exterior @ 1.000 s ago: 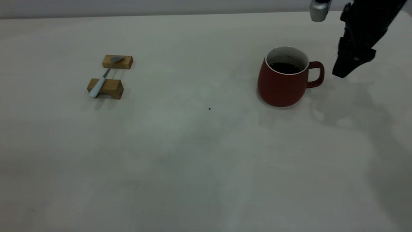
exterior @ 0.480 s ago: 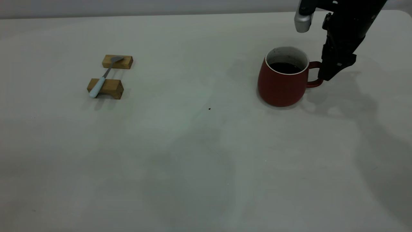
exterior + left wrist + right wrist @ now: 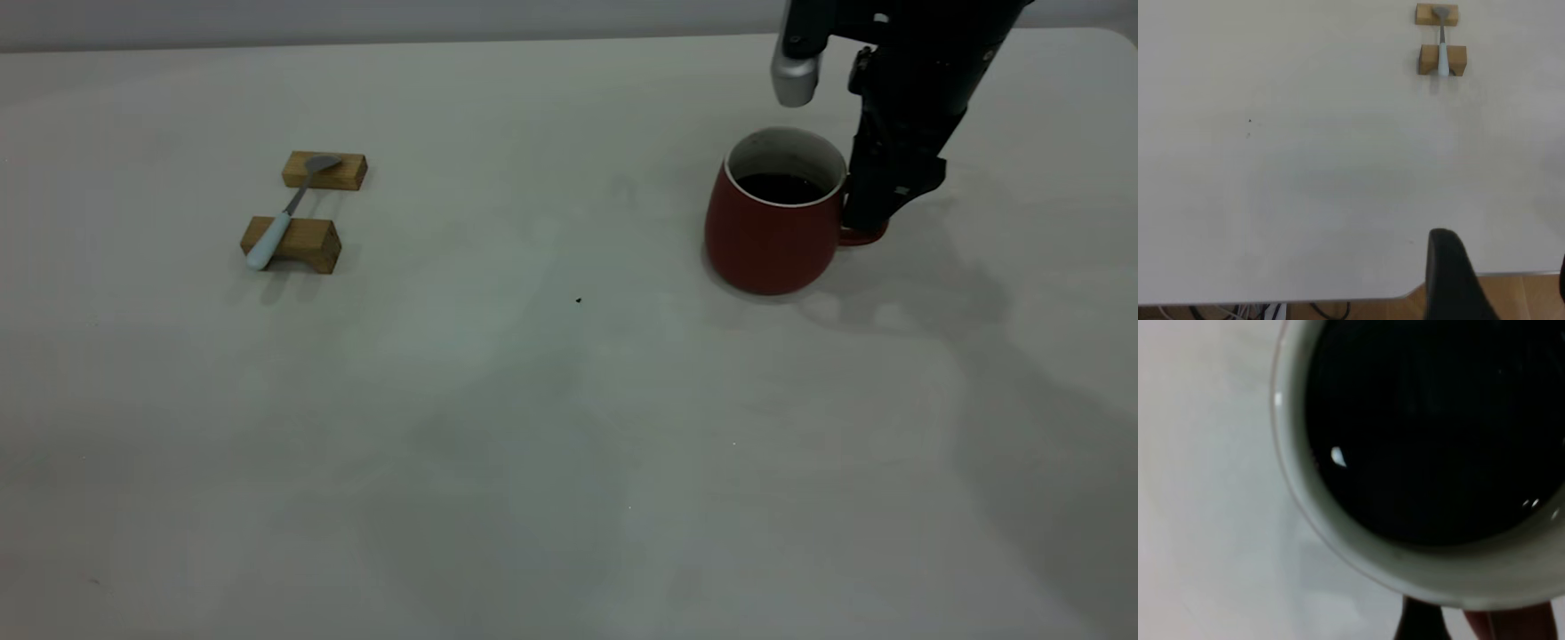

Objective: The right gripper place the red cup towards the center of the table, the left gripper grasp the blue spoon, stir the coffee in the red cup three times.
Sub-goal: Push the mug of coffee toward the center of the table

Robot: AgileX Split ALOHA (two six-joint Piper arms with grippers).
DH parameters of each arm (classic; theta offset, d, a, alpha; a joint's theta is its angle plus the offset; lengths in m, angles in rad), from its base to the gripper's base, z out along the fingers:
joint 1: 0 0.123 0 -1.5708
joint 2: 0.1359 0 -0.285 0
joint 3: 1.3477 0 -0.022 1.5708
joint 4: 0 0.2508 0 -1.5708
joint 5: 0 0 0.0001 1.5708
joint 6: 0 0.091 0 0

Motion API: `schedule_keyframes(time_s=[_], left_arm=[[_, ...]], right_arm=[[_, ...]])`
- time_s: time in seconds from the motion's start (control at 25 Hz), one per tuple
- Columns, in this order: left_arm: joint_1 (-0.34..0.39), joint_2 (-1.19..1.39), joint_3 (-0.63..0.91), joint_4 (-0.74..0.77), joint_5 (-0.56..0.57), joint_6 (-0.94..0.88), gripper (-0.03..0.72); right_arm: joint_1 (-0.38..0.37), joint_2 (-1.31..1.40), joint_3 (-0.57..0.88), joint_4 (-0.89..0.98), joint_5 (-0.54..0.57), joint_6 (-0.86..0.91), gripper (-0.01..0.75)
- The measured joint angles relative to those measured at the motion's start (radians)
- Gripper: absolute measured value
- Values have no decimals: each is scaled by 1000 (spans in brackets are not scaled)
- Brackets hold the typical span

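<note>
Red cup (image 3: 772, 233) handle is where your right gripper (image 3: 867, 218) now sits, at about two o'clock on the table (image 3: 533, 427). A second ago the claw hung off to the cup's right, clear of the loop; half a second ago it had reached the handle's outer edge; now it covers nearly the whole loop, with only a red sliver showing under its tip. The fingers have not yet closed on the handle. The cup has slid a touch toward nine o'clock since the last frame. It stands upright, and the coffee (image 3: 781, 187) lies dark and level inside the white rim; your right wrist camera looks straight down into it (image 3: 1438, 427).

Out at ten o'clock, well apart from the cup, the blue spoon (image 3: 283, 216) has not moved: it bridges two wooden blocks (image 3: 293, 243), bowl on the far one, handle on the near one. Your left gripper (image 3: 1498, 280) hangs back at the table's edge, fingers spread wide.
</note>
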Motion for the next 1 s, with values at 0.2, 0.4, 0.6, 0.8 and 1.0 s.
schedule_keyframes(time_s=[0.2, 0.4, 0.6, 0.8, 1.0], left_arm=[[0, 0, 0, 0, 0, 0, 463], [0, 0, 0, 0, 0, 0, 463], [0, 0, 0, 0, 0, 0, 463], [0, 0, 0, 0, 0, 0, 463], [0, 0, 0, 0, 0, 0, 463]], right_arm=[[29, 0, 0, 2, -1, -1, 527], [46, 0, 0, 41, -6, -1, 488], [82, 0, 0, 62, -26, -1, 485], [134, 0, 0, 76, -60, -1, 485], [173, 0, 0, 112, -90, -1, 485]])
